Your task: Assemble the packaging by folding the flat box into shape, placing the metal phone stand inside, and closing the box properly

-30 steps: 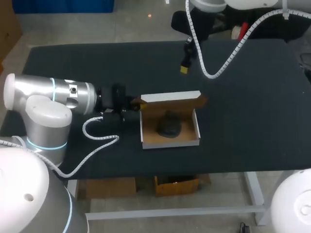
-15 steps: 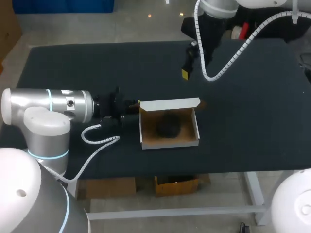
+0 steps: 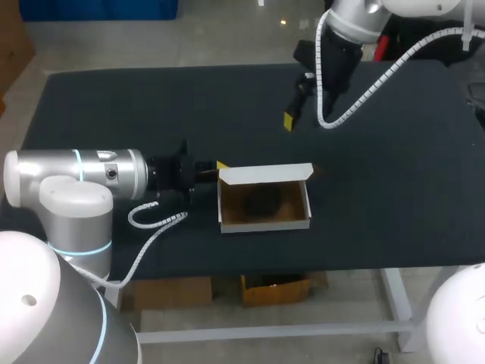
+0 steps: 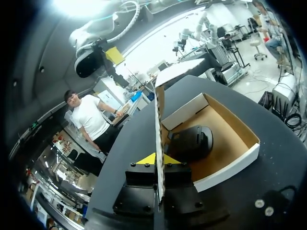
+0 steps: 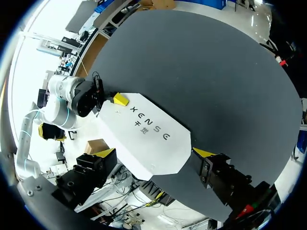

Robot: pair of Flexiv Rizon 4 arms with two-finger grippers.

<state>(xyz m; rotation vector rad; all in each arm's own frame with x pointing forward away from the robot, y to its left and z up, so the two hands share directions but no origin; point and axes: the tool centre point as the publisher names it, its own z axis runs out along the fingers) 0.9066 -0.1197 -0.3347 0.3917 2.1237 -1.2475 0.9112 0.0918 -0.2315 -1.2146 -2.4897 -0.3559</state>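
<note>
The box [image 3: 265,224] lies long-axis left to right just ahead of the left gripper [image 4: 156,159], with the phone stand [image 4: 189,141] inside and the lid [image 3: 265,174] standing upright. That gripper pinches the lid's left end edge-on. The right gripper [image 5: 153,153] hangs well beyond the box, fingers spread and empty.

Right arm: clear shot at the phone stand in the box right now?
Probably not. The lid, gripped by the left hand, stands between the right hand and the phone stand; right wrist view shows only lid.
</note>
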